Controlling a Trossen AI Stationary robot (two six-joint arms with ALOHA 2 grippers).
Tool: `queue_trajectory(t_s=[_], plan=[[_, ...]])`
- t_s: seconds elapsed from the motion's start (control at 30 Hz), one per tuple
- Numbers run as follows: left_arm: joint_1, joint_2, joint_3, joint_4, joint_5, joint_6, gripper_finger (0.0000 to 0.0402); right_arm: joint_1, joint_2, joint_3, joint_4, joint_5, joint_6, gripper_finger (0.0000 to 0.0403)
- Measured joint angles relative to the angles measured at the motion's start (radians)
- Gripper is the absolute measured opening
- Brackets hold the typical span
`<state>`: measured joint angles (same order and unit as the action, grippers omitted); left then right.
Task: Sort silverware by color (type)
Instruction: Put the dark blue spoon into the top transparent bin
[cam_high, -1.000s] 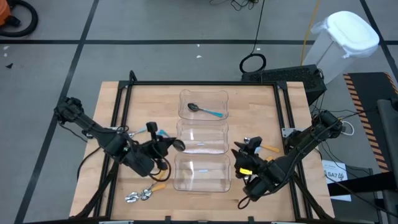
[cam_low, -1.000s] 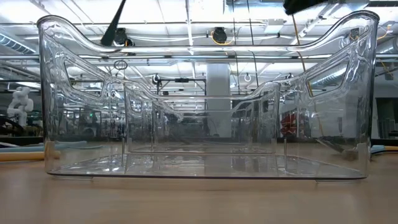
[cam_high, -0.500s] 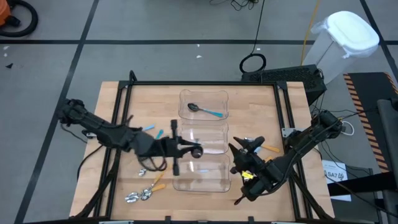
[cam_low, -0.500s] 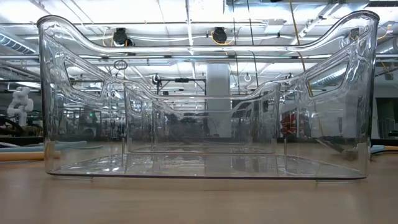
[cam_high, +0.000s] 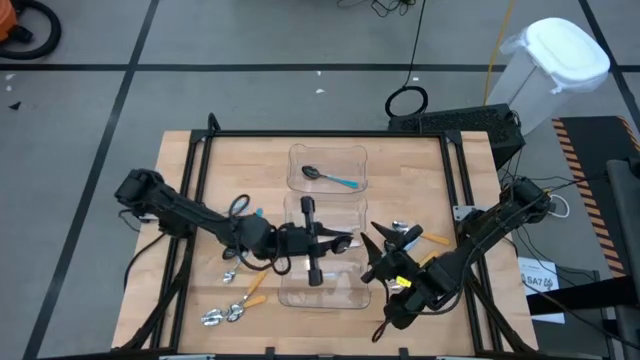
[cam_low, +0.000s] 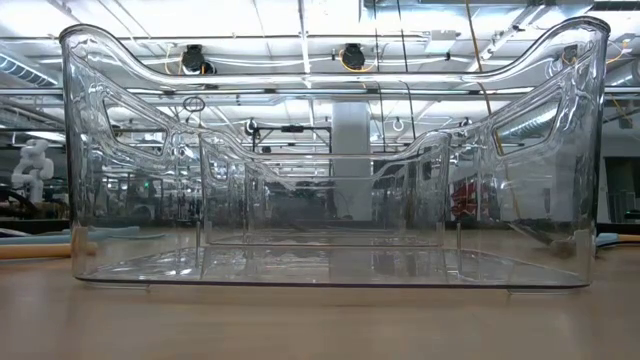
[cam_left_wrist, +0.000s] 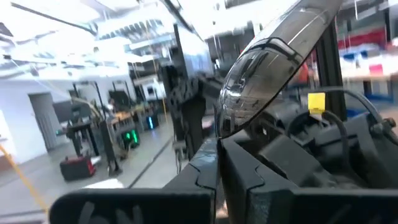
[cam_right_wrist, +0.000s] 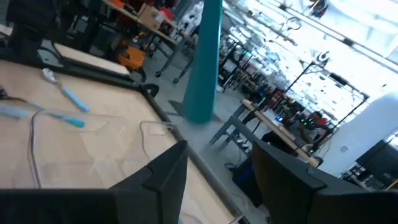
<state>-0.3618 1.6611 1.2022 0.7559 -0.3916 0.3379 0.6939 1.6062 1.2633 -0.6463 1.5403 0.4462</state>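
My left gripper (cam_high: 328, 240) reaches in from the left and is shut on a spoon (cam_left_wrist: 261, 68) with a shiny bowl, above the middle clear bin (cam_high: 325, 215). My right gripper (cam_high: 372, 255) stands open just right of the bins, facing the left one. In the right wrist view a blue bar (cam_right_wrist: 208, 62), seemingly the spoon's handle, stands just ahead of its fingers without touching them. One blue-handled spoon (cam_high: 330, 178) lies in the far bin. The low view shows the near bin (cam_low: 330, 160) and, through it, the bins behind. My left gripper pinches the spoon between its two fingers at the base of the bowl (cam_left_wrist: 231, 127). The fingers come about level from the table's left. The bowl stands just past the fingertips and the neck (cam_left_wrist: 305, 15) slants up and away. The spoon is lifted clear, above the bins.
Loose spoons lie on the table left of the bins: blue-handled (cam_high: 255, 213), orange-handled (cam_high: 255, 290) and shiny bowls (cam_high: 222, 315) near the front. An orange-handled spoon (cam_high: 425, 238) lies right of the bins. The near bin (cam_high: 325, 285) is under both grippers' edges.
My left gripper has swung toward the table's right edge, from left of the bins to above them, turning at the wrist and carrying the spoon clear of the table. My right gripper has turned at the wrist and stayed near its place.
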Motion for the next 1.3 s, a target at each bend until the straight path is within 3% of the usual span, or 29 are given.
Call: queue_trajectory(t_s=[0.2,0.43,0.57,0.87,1.13,1.3], plan=[[0.003,0.097,0.0,0.203,0.009,-0.004,0.0008,0.01,0.0,0.0,0.142,0.031,-0.172,0.0198],[0.006,0.185,-0.001,0.425,0.009,-0.002,0.0008,0.009,0.0,0.0,0.157,0.03,-0.241,0.0205],[0.015,0.217,-0.001,0.473,0.008,-0.019,0.0008,0.004,0.0,0.0,0.157,0.03,-0.281,0.0196],[0.037,0.284,-0.001,0.581,-0.003,-0.057,0.0008,-0.001,0.0,0.0,0.157,0.03,-0.328,0.0138],[0.041,0.287,-0.001,0.58,-0.01,-0.073,0.0008,-0.001,0.0,0.001,0.152,0.037,-0.337,0.0068],[0.037,0.287,-0.001,0.577,-0.01,-0.07,0.0008,-0.001,0.0,0.001,0.142,0.047,-0.327,0.0048]])
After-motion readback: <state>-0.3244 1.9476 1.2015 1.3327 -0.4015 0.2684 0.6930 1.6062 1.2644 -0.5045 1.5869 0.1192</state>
